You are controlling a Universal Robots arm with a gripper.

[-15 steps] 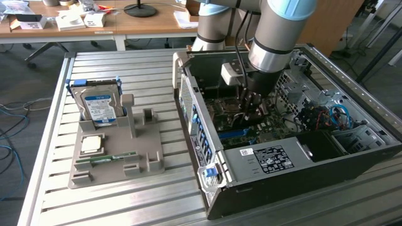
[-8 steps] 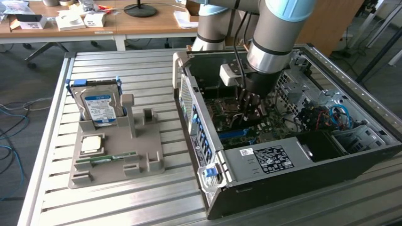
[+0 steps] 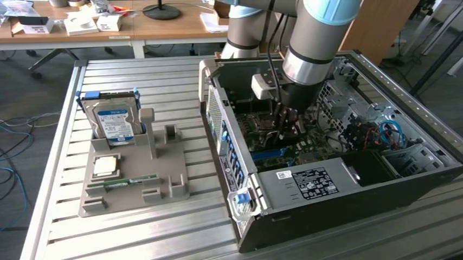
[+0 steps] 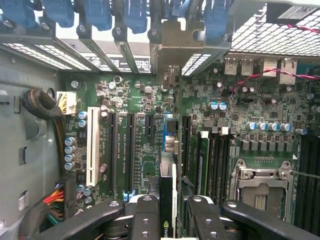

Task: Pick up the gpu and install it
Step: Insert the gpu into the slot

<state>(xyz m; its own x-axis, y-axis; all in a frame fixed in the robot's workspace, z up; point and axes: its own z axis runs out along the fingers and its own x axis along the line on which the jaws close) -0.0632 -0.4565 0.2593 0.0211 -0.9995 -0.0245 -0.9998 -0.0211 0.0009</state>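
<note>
Your hand (image 4: 172, 207) clamped on gpu (image 4: 166, 187), edge-on over motherboard (image 4: 140, 150) slots. Card looks light, stiff, fragile: hold bare board edge, spare components.

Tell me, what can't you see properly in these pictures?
- Wrist view: the card in the gripper is edge-on, so its flat face is hidden.
- Wrist view: the card covers the part of the green board under it.
- Exterior view: the arm blocks part of the case's inside.
</note>
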